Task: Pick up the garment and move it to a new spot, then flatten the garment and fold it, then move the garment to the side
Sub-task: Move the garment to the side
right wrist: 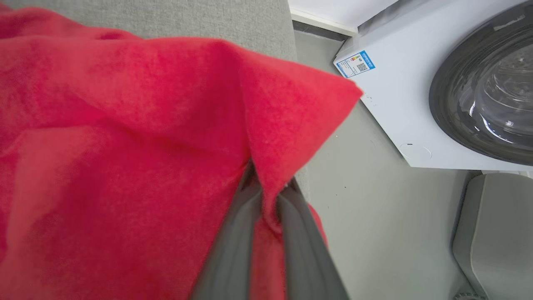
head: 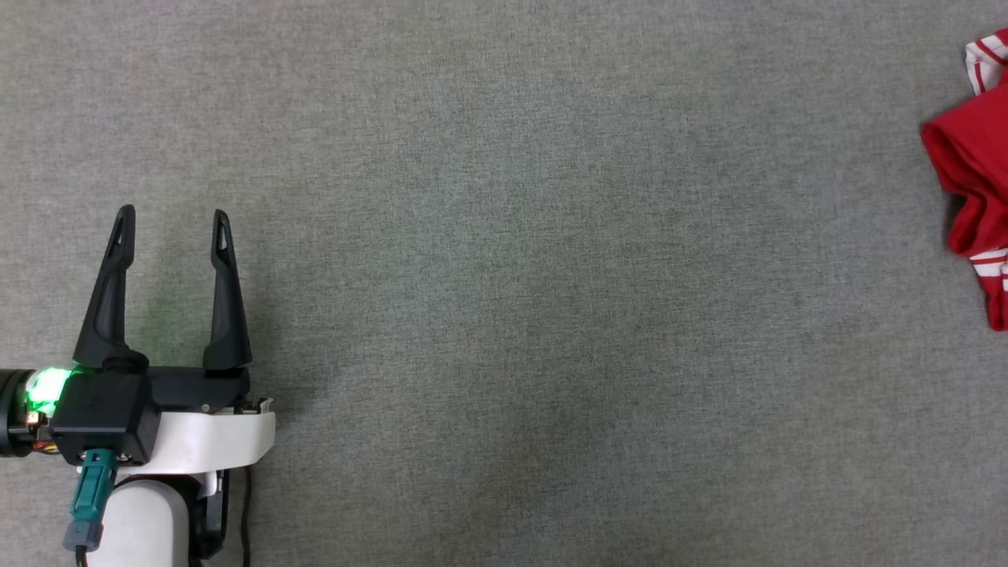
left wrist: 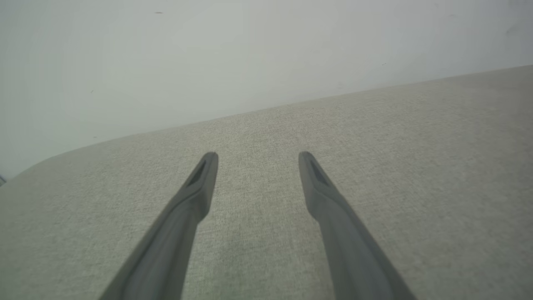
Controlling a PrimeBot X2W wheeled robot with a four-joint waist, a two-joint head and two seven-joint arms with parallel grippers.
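The garment [head: 976,157], red with white-and-red striped trim, lies bunched at the far right edge of the grey table in the head view, partly cut off by that edge. In the right wrist view its red cloth [right wrist: 125,146] spreads across the left, and my right gripper [right wrist: 266,183] is shut on a raised fold of it, the fingertips buried in the fabric. My left gripper [head: 173,214] stands open at the lower left of the head view, far from the garment. In the left wrist view the same gripper [left wrist: 258,156] hovers above bare grey cloth with nothing between its fingers.
The grey fabric table [head: 504,236] stretches wide between my left gripper and the garment. Past the table's edge [right wrist: 291,50] the right wrist view shows grey floor [right wrist: 374,216], a white washing machine [right wrist: 399,83] with a dark round door, and a pale grey object [right wrist: 495,233]. A pale wall [left wrist: 208,54] stands behind the table.
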